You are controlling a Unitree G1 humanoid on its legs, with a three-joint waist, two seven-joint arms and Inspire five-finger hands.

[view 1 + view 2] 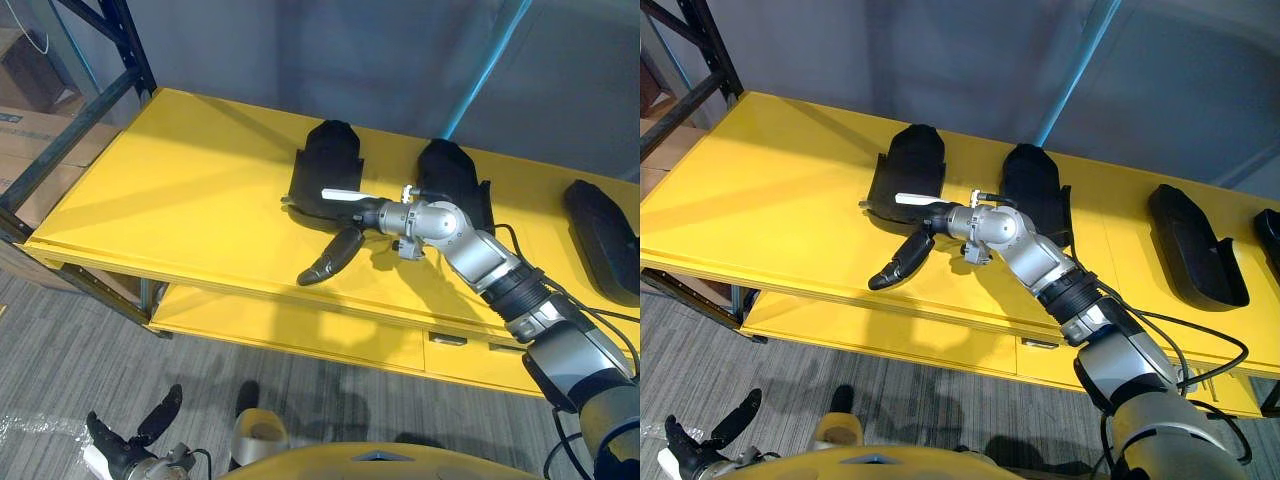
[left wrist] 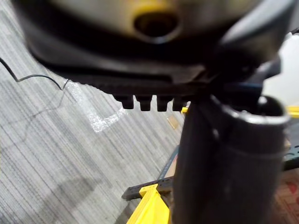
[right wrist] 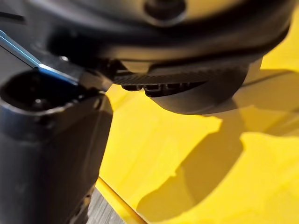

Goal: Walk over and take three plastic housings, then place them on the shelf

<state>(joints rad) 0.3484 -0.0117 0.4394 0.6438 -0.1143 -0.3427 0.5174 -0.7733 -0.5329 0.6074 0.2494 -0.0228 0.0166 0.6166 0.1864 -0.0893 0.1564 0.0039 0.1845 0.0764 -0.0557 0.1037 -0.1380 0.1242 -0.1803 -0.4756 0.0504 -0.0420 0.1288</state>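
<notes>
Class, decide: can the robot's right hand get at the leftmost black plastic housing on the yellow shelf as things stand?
Probably yes: the right hand is open at the near edge of the leftmost black plastic housing on the yellow shelf, with nothing between them.

A long yellow bench (image 1: 170,200) with a lower tier (image 1: 300,330) (a small drawer handle (image 1: 452,340) shows on its front) stands against a grey wall (image 1: 260,50). The floor (image 1: 80,350) is grey striped carpet. At the bench's left end stands a dark metal rack (image 1: 110,60), with cardboard boxes (image 1: 25,130) behind it.
</notes>
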